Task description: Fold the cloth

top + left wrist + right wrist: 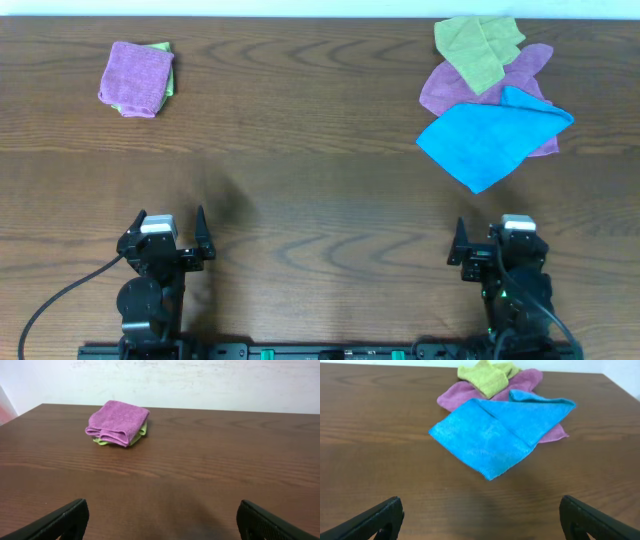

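Note:
The purple cloth (137, 77) lies folded into a small square at the far left of the table, on top of a folded green cloth (168, 72). It shows in the left wrist view (119, 421) far ahead of the fingers; no tag is visible. My left gripper (170, 225) (162, 520) is open and empty near the front edge. My right gripper (495, 238) (480, 520) is open and empty at the front right.
At the far right is a pile: a second purple cloth (440, 88) (455, 397) lies spread under a bright blue cloth (490, 140) (495, 435) and a crumpled green cloth (475, 45) (487, 377). The table is dark wood.

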`<state>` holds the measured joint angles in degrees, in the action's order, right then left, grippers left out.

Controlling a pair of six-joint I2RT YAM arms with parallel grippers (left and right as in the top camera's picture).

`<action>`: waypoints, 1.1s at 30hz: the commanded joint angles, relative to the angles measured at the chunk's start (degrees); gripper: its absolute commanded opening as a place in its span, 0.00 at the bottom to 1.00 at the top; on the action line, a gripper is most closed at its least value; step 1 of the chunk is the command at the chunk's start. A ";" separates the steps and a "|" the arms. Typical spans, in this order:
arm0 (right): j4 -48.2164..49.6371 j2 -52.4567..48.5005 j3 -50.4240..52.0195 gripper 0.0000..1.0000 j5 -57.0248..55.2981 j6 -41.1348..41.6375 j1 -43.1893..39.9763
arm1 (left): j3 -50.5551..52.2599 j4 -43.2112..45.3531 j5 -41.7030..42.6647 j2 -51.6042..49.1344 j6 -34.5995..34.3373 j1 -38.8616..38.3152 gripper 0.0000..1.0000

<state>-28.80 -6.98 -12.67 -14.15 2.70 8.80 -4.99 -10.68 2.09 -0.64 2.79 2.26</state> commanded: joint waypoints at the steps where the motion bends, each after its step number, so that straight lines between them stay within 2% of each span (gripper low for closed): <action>1: 0.26 2.47 1.81 0.99 0.52 -0.83 -0.11 | 1.79 -0.44 -1.03 0.28 -0.39 0.35 0.96; 12: -0.46 6.73 4.57 0.99 0.66 -1.09 -0.09 | 1.79 -0.44 -1.03 0.28 -0.39 0.35 0.95; 33: -0.46 6.69 4.57 0.99 1.11 -1.07 -0.11 | 1.79 -0.44 -1.03 0.28 -0.39 0.35 0.95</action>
<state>-29.08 -0.84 -8.71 -13.50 2.31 8.80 -4.99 -10.68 2.09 -0.62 2.79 2.26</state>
